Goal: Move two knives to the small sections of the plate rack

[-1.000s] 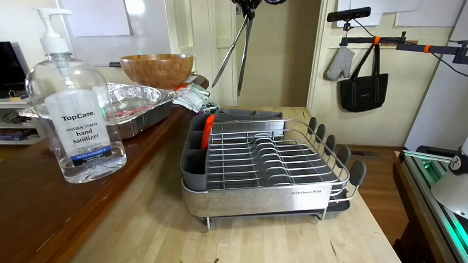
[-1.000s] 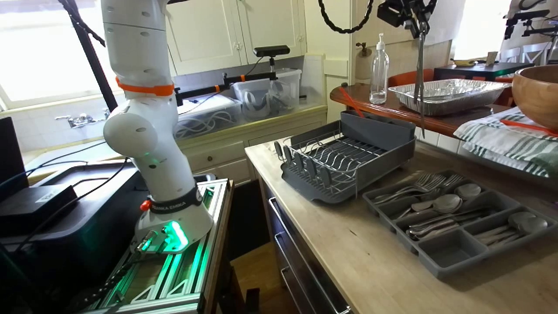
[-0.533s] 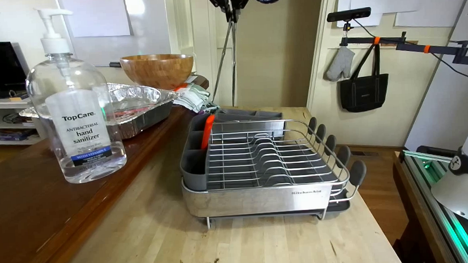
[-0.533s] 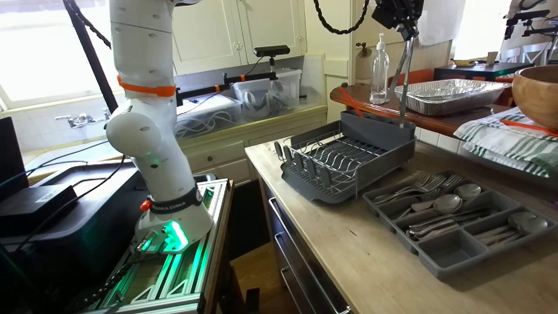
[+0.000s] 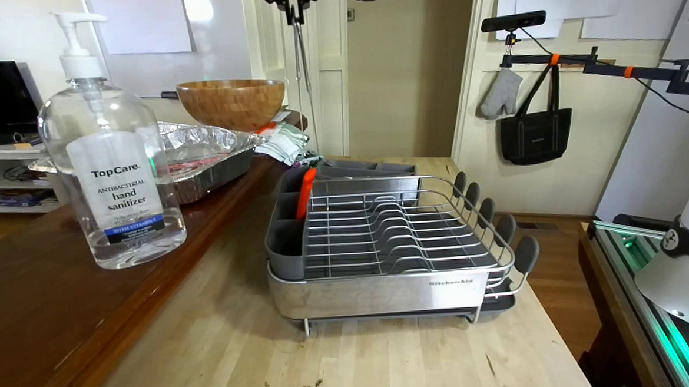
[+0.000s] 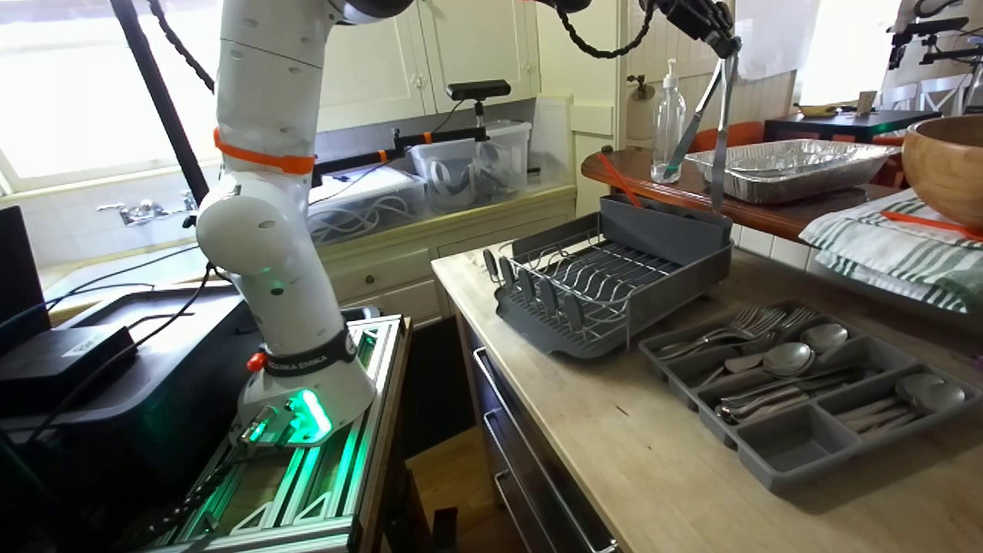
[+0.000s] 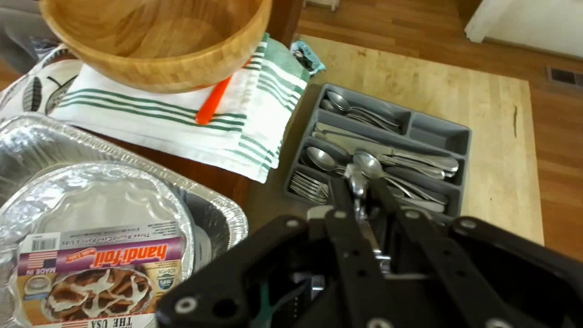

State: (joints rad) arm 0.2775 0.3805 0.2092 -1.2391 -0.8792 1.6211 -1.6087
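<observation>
Here's your plate rack [image 5: 379, 298], broad in an exterior view, the cutlery tray [image 5: 373, 169] beyond its far side, the small sections [image 5: 289, 268] along its left end. And you've got the gripper [image 6: 726, 52] up high, clamped on two knives [image 6: 722, 138]! They hang splayed, one lining up with the sections' right end in an exterior view; touching or apart, you can't tell.
</observation>
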